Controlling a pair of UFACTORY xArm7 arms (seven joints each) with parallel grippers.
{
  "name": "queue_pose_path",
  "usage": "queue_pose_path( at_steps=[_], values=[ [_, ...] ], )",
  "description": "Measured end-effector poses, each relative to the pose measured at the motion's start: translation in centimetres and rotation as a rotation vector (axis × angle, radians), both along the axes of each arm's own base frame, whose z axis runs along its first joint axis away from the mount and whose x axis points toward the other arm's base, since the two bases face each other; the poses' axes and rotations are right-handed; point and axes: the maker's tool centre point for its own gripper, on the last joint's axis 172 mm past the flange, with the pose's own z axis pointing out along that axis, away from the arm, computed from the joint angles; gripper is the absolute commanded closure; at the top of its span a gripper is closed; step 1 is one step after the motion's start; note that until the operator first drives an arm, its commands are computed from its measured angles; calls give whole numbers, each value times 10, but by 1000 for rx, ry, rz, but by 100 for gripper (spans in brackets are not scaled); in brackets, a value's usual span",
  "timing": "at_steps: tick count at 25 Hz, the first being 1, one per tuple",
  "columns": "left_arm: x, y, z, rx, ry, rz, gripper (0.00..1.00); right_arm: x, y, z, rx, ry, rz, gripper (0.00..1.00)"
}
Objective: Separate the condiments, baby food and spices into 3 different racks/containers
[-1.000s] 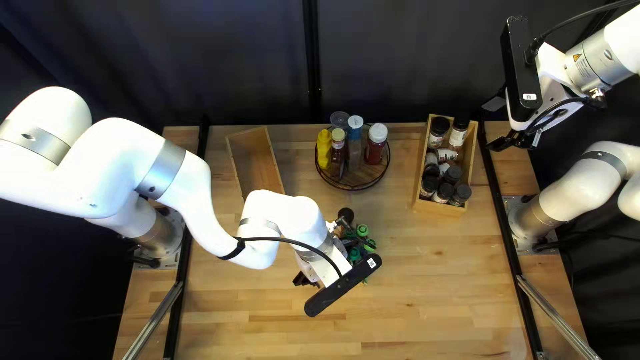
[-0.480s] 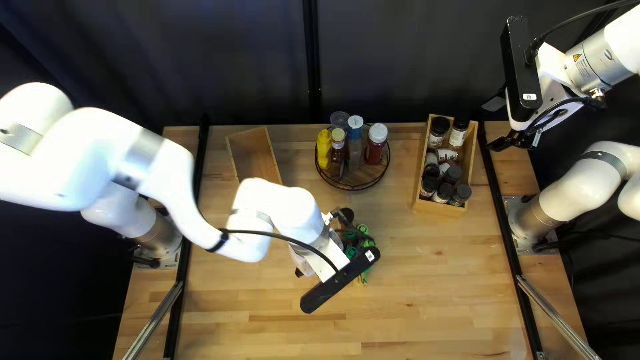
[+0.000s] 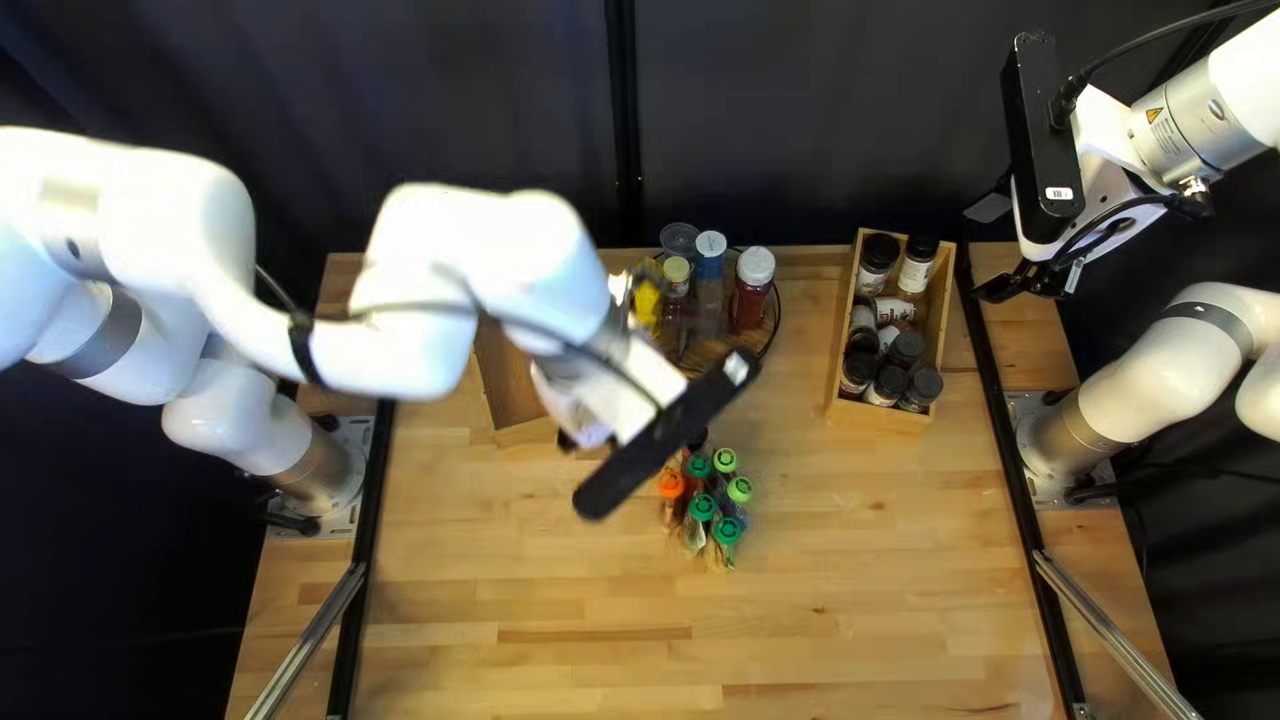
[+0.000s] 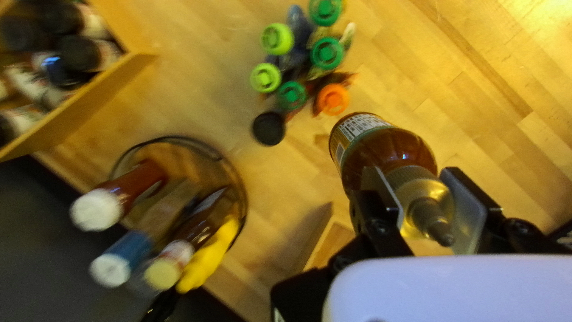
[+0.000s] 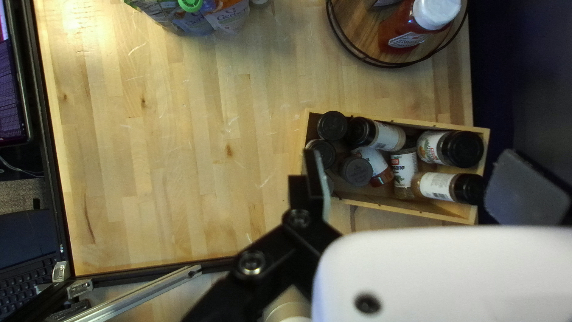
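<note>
“Left of centre, toward the far side, what does the left gripper [image 3: 587, 400] carry?”

“Its two fingers pinch an amber bottle with a translucent, pointed nozzle [image 4: 387, 149], at the ribbed collar. Farther left, partly covered by the arm, lies a rectangular pale wooden box [image 3: 514, 387].”

“And the other foods?”

“Middle: a cluster of soft pouches with green, lime and orange caps [image 3: 727, 530], beside it a round black-capped container [image 4: 268, 128]. Far centre: a round wooden tray with a black wire rim [image 5: 357, 30], bearing a yellow plastic bottle [image 4: 208, 256], a red bottle with a white cap [image 3: 750, 310], a bottle with a blue-and-white cap [image 3: 710, 254] and a brown bottle with a cream cap [image 3: 678, 270]. Far right: a second pale wooden box [image 3: 880, 416], holding dark-lidded spice jars [image 3: 907, 350], some upright, some lying.”

“And the right gripper [image 3: 991, 248]?”

“Just right of that second box, raised, its fingers spread wide.”
</note>
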Motion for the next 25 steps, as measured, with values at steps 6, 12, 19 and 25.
queue_pose_path(
  at_steps=[6,12,19,25],
  values=[
    [49,59,-26,21,-39,38,100,0,0,0,0,0,0,0],
    [80,95,-68,80,-26,60,100,0,0,0,0,0,0,0],
    [95,113,-97,159,9,63,100,0,0,0,0,0,0,0],
    [102,117,-115,251,17,81,100,0,0,0,0,0,0,0]
  ],
)
